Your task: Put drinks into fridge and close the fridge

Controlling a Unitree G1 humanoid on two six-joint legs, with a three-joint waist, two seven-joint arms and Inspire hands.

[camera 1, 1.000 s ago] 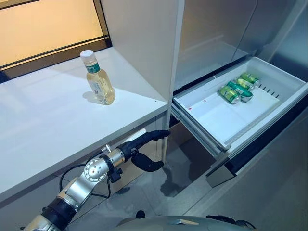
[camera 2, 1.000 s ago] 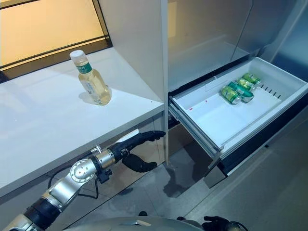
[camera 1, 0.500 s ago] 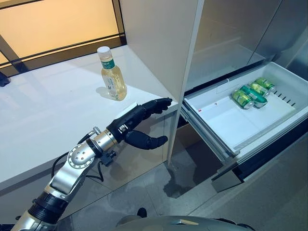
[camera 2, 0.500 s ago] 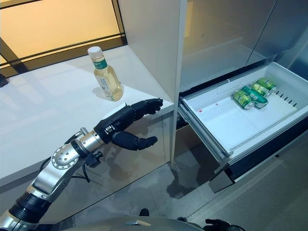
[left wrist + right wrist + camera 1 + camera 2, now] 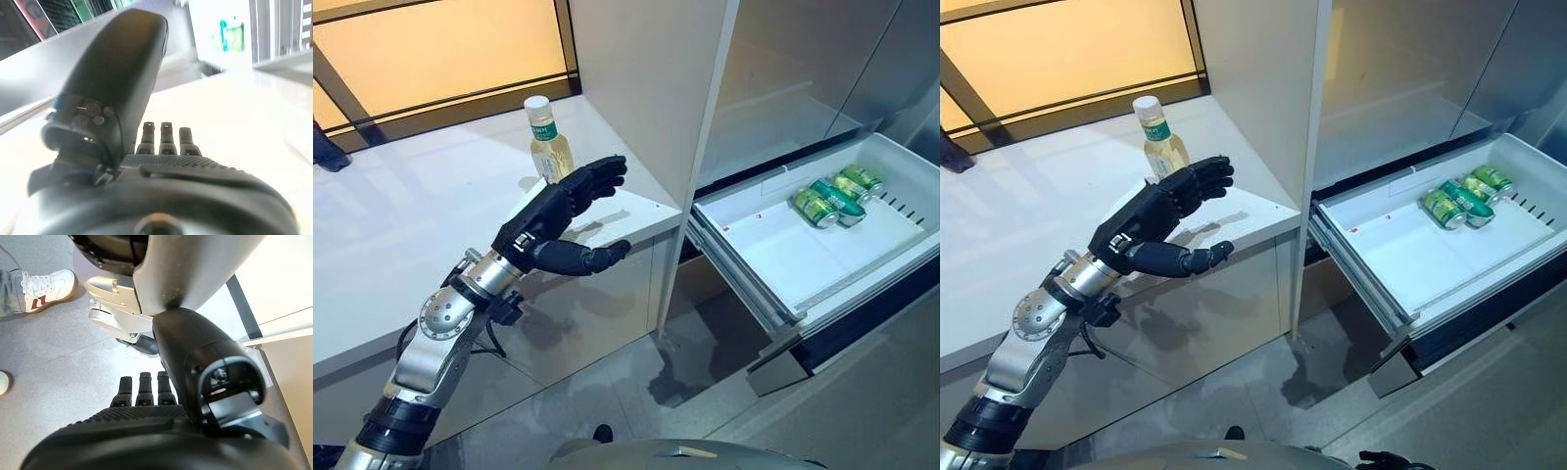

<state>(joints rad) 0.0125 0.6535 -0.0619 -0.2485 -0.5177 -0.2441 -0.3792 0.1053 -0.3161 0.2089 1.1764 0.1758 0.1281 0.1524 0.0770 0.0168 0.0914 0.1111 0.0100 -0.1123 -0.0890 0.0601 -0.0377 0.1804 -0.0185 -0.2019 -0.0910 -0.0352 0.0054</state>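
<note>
Step in hand: the reach for the drink — nothing is grasped yet, by my reading.
Left hand (image 5: pixel 553 217): raised over the front of the white counter (image 5: pixel 391 245), fingers straight and spread, thumb held out low toward the counter's edge; it holds nothing.
Bottle (image 5: pixel 1157 137): upright on the counter near the tall white cabinet panel (image 5: pixel 646 88), pale yellow liquid, white cap, green label. The fingertips are just beside it on the near side; whether they touch it I cannot tell.
Right hand (image 5: pixel 146 401): seen best in its own wrist view, hanging low over the floor with straight fingers and nothing in it; a person's white shoe (image 5: pixel 41 286) shows nearby.
Fridge drawer (image 5: pixel 901 255): pulled out to the right, well apart from the bottle, with green cans (image 5: pixel 832 196) lying at its far end and its near part bare.
Next move: probably advance the open hand until the bottle's body sits between thumb and fingers, then close — a knock could topple it.
Still to do: carry the bottle across to the drawer, set it down, push the drawer shut.
</note>
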